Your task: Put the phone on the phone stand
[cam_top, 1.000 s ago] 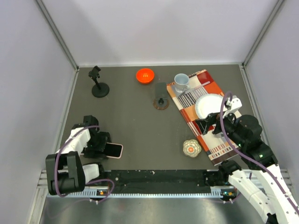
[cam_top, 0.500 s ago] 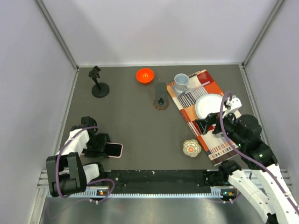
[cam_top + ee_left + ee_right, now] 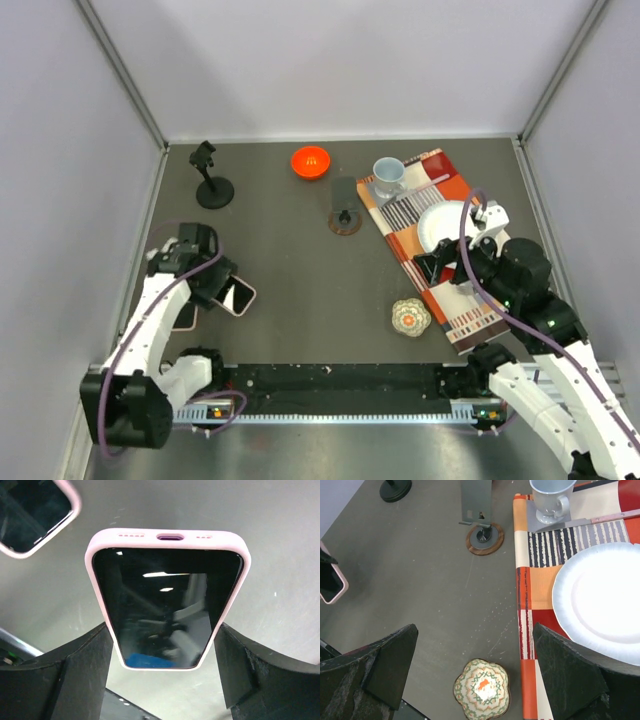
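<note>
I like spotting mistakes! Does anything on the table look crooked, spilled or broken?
Only the striped placemat looks crooked: it lies slanted on the right side of the table, not lined up with its edges. The plate and cup on it stand fine. Nothing looks spilled or broken.

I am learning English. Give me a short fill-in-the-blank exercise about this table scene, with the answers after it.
The left tool grips a phone in a ____ case. The right tool is open and holds ____. The mug stands on the patterned mat, beside a white ____.
Missing words: pink, nothing, plate.
</note>
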You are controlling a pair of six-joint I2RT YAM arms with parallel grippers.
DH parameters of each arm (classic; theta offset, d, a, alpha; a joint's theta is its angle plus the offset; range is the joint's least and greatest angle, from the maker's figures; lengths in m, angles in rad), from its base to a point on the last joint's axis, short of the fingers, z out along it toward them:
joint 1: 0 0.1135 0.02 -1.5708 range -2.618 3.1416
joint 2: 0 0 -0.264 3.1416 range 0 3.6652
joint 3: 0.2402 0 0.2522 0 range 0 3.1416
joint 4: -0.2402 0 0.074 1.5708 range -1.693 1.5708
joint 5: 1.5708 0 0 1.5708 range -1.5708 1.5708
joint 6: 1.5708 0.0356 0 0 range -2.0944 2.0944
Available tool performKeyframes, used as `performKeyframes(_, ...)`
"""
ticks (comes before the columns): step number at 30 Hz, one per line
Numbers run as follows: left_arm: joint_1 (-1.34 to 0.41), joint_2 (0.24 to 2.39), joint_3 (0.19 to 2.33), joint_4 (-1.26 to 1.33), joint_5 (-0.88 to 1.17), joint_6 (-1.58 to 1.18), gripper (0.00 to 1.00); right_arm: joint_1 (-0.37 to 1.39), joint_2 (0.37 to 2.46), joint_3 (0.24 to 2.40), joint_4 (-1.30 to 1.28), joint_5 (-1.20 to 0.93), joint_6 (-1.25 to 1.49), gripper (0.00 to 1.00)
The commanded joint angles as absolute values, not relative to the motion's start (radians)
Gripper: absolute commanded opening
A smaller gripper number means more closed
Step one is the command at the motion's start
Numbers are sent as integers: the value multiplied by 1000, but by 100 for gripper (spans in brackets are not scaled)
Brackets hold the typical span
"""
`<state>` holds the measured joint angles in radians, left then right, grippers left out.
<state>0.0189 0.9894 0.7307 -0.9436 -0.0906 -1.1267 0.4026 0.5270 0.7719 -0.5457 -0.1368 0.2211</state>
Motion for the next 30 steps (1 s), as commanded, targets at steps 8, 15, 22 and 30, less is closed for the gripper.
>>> performKeyframes(8,-546,1142,950,-592,-29,-274,0,394,595,747,-453,-228,247,99)
performKeyframes(15,-675,1039,919,-456,328,253,0,396,696,739,-411,-441,305,99)
performKeyframes(22,-795,1049,1037,-564,310,529,0,397,828,672,-181,-666,512,93)
performKeyframes(30,-838,1111,1042,-574,232,554,0,570,929,673,74,-617,764,88)
